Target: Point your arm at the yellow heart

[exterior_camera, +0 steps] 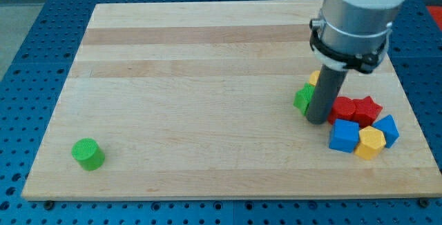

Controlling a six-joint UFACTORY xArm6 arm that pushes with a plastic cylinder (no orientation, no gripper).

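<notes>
The yellow heart [315, 78] shows only as a small yellow sliver at the view's right, mostly hidden behind my rod. My tip [317, 121] rests on the board just below it, touching or nearly touching a green block [302, 98] on its left. To the tip's right lies a cluster: two red blocks [353, 108], a blue cube [344, 136], a yellow hexagon block [370, 142] and another blue block [388, 128].
A green cylinder [88, 154] stands alone near the view's bottom left. The wooden board [193, 80] sits on a blue perforated table [27, 52]. The arm's grey body fills the top right.
</notes>
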